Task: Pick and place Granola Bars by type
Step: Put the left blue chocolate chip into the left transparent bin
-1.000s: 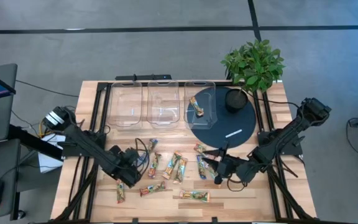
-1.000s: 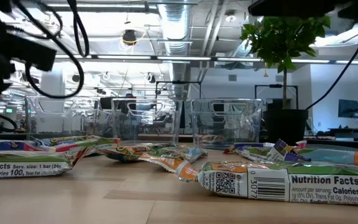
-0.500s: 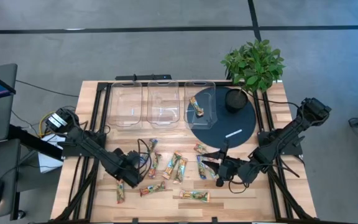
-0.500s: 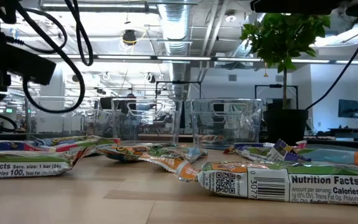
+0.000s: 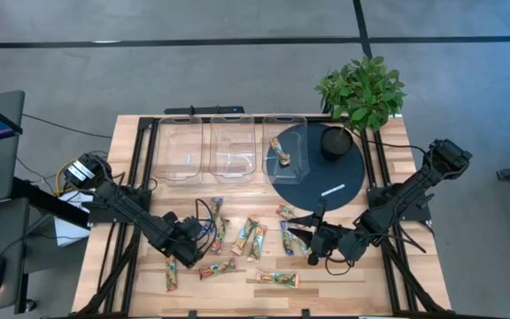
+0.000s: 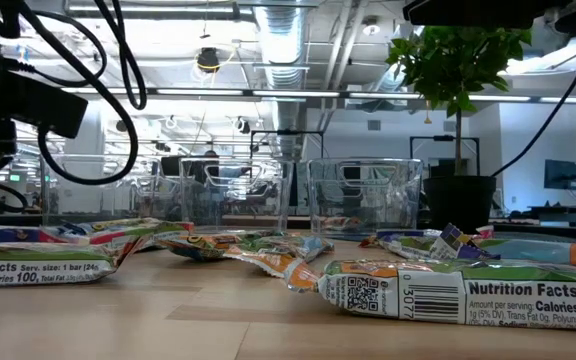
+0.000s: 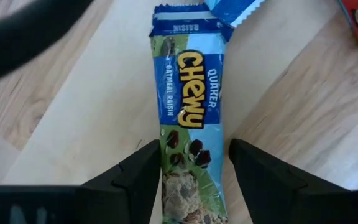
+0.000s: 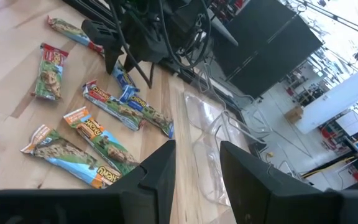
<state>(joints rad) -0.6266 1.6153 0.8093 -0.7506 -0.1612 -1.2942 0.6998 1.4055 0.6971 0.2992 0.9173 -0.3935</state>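
- Left hand hangs low over the bench, fingers parted astride a blue granola bar.
- The bar's long axis runs straight out between those fingers.
- Right hand, empty and slightly parted, waits farther off.

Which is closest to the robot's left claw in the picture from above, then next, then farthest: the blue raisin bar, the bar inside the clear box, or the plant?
From the left gripper:
1. Blue raisin bar, lying between its fingers at the table's front left.
2. Bar in the clear box, at the back, in the rightmost bin.
3. Plant, at the back right corner.
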